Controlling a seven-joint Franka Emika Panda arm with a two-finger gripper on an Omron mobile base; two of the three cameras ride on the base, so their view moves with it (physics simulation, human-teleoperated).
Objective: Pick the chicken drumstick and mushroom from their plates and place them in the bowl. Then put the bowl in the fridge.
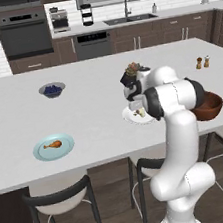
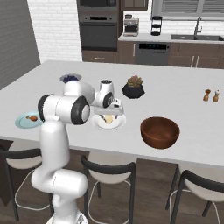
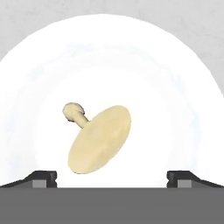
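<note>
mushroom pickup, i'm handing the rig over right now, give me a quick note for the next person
Gripper: open, empty, poised just above the mushroom on the white plate, finger tips wide to either side.
Drumstick: on the light blue plate, toward the left of the island as the left base view shows it.
Bowl: empty, on the counter beside the white plate, on the side away from the blue plate.
Done: nothing moved yet.
Left: grasp the mushroom and drop it in the bowl, do the same with the drumstick, then carry the bowl to the fridge.
</note>
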